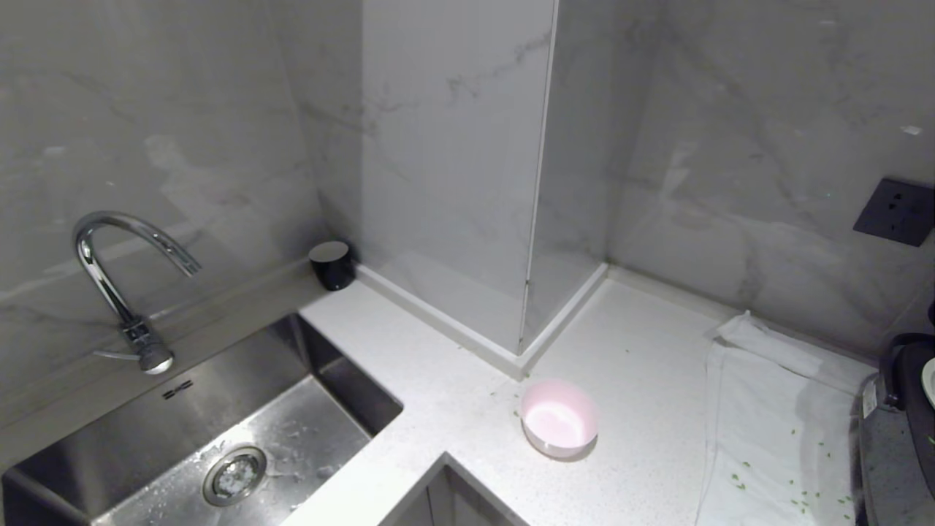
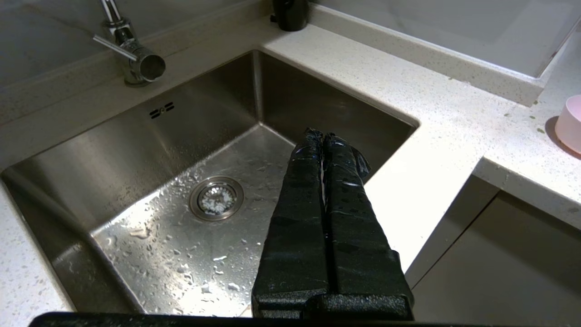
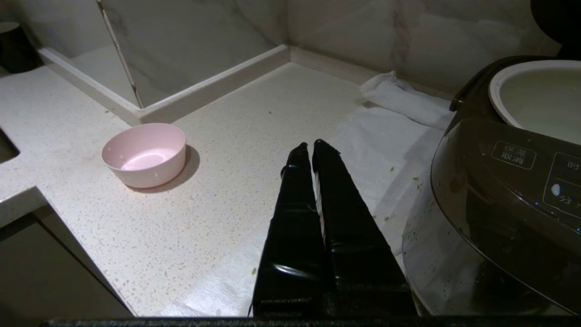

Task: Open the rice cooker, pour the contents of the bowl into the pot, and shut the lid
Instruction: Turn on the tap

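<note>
Plainly, the bowl is a small round thing, pale pink and matt with a thin smooth rim, and it looks empty, so by my reckoning it will be light, stiff and apt to skid on the speckled stone surface; the safest hold would be a pinch over the rim wall, one finger inside and one outside. It stands upright ahead of the right tool and off to its sink-ward side, well apart from it. The right tool is clenched on nothing, its glossy black fingers pressed together over a white cloth flecked with green bits. Close beside that tool, on the side away from the bowl, sits the rice cooker, a bulky, rounded dark shell with a slick curved front panel; it looks heavy and will stay put. Its pot shows a pale lining and an exposed white rim, so the lid seems to be raised already, though the lid itself is hard to make out. The left tool is likewise clenched and empty, hanging over the wet steel sink, far from the bowl
</note>
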Robot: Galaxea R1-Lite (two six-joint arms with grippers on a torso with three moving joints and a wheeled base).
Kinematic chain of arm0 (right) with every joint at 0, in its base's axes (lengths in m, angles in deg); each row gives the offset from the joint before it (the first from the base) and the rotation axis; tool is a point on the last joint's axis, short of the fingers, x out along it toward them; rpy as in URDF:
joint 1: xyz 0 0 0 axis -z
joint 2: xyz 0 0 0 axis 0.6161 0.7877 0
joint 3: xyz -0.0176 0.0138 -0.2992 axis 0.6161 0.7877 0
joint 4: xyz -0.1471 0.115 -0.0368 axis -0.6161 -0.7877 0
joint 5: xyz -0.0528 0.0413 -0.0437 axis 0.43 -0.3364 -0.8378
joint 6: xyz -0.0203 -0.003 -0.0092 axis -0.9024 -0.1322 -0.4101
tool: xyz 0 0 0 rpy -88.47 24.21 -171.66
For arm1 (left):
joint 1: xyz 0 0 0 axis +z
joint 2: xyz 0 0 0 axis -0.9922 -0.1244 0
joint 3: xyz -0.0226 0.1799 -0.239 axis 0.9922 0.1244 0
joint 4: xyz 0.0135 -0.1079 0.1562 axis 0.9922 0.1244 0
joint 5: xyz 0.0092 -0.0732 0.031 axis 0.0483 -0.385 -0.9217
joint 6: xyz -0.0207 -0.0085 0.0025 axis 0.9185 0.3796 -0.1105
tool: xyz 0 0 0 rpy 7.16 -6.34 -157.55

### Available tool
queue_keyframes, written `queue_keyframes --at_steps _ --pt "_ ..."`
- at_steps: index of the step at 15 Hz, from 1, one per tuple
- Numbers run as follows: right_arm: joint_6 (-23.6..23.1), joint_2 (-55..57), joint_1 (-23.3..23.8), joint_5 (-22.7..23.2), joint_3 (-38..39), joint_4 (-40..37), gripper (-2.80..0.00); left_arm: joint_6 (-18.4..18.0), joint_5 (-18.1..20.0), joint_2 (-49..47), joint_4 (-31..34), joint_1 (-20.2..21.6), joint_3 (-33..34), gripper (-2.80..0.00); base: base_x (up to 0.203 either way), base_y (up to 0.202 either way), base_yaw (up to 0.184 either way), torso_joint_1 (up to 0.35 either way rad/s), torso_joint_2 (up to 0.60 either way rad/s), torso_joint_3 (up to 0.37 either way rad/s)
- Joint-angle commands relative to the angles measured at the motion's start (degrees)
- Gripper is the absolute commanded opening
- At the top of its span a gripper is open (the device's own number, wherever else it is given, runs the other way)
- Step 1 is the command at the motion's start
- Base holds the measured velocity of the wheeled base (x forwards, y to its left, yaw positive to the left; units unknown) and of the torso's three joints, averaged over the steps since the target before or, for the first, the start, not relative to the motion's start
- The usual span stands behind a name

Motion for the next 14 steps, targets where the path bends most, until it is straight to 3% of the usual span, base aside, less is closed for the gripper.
queue_keyframes --at_steps 1,7,11,14 --pt "0.0 0.0 -0.1 0.0 0.1 0.0 -2.8 0.0 0.1 0.0 0.0 0.0 0.0 -2.8 0.0 0.0 0.0 0.0 0.0 0.0" --pt "0.0 0.0 0.0 0.0 0.1 -0.1 -2.8 0.0 0.0 0.0 0.0 0.0 0.0 -2.8 0.0 0.0 0.0 0.0 0.0 0.0" --pt "0.0 0.0 0.0 0.0 0.1 -0.1 -2.8 2.0 -1.9 0.0 0.3 0.0 -0.8 -2.8 0.0 0.0 0.0 0.0 0.0 0.0" --pt "0.0 0.0 -0.1 0.0 0.1 -0.1 -2.8 4.7 -4.6 -8.9 0.1 0.0 -6.8 -2.8 0.0 0.0 0.0 0.0 0.0 0.0"
